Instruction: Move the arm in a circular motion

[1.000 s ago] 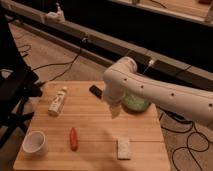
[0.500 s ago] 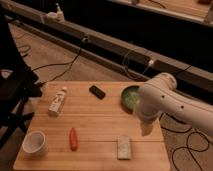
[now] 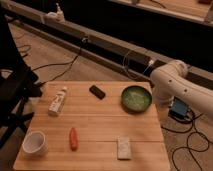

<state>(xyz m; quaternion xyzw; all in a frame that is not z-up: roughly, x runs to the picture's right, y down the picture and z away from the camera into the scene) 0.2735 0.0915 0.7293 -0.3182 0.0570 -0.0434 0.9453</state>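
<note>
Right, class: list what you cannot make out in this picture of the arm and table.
Camera view:
1. The gripper: at the arm's lower end, just off the table's right edge beside the bowl; too blurred and dim to make out its state.
2. The arm's base: cut off by the picture's right edge.
3. The bottle's label: too small to read.

Robotics lab, loose cables (image 3: 70, 61) across floor (image 3: 50, 47), wooden table (image 3: 100, 117), arm (image 3: 172, 82) with jaws hidden beside it.
</note>
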